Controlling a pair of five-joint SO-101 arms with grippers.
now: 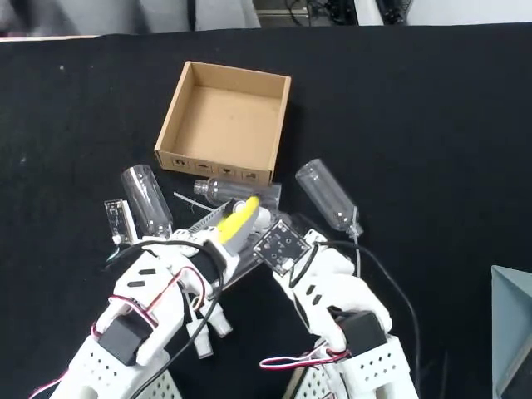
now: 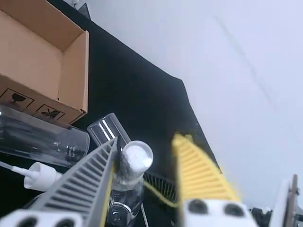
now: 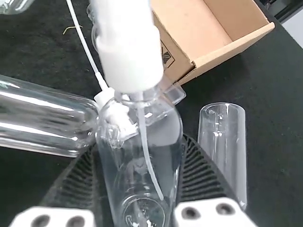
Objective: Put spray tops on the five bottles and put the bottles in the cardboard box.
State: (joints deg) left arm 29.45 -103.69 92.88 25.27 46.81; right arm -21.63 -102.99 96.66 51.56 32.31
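Note:
My right gripper [image 3: 139,158] is shut on a clear bottle [image 3: 156,137] just in front of the cardboard box [image 1: 170,125]. A white spray top [image 3: 128,47] sits at the bottle's neck, and its thin tube runs down inside. My left gripper [image 2: 146,142] is open around that spray top [image 2: 137,158]. The grey finger [image 2: 90,175] touches the top, while the yellow finger [image 2: 199,175] stands apart from it. The box is empty. Four more clear bottles lie on the table: one at the left [image 1: 145,199], one along the box front [image 1: 237,191], one at the right [image 1: 327,194], and one between the arms.
A loose white spray top [image 2: 40,176] with its tube lies beside the bottle at the box front. The left arm's small camera board sticks out to the left. The corner of a grey bin [image 1: 511,332] shows at the right edge. Black table stretches right of the box.

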